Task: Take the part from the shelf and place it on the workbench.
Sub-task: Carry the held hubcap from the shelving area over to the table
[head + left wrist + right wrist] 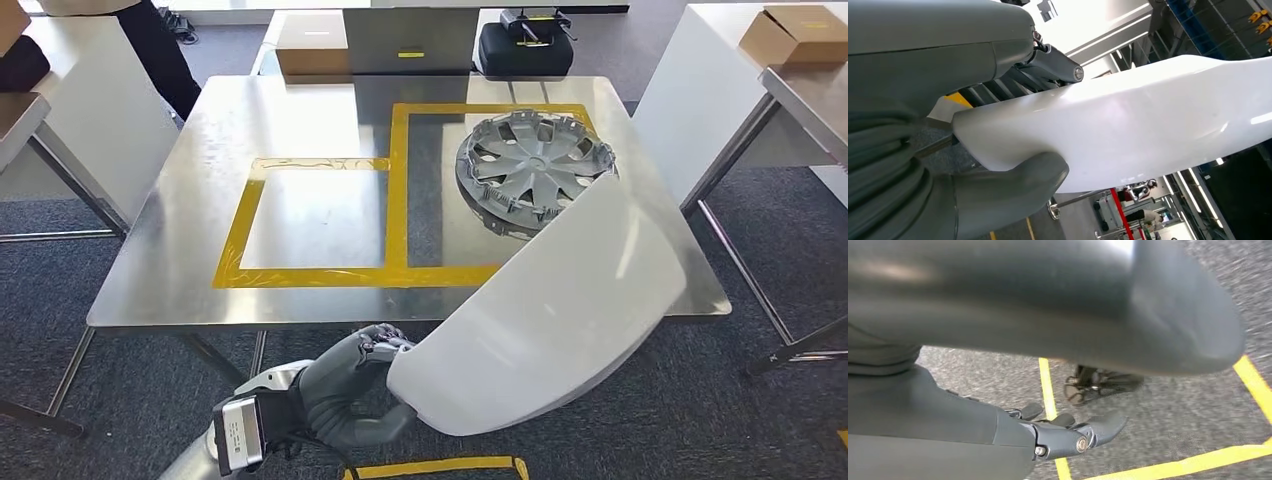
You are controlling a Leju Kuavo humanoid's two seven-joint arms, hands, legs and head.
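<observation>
Grasping the white part [545,320] by its near edge, the left robot hand [350,385].

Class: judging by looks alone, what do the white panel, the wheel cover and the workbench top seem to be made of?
White panel: probably glossy painted plastic, showing sharp reflections. Wheel cover: likely moulded silver-grey plastic with broad spokes. Workbench top: brushed metal, dull streaky sheen.

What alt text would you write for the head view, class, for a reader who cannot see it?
The robot's left hand grips a curved white panel by one end, in front of a steel workbench. The workbench carries two yellow-taped rectangles; a silver hubcap lies in the right one, its near edge hidden behind the panel.
</observation>
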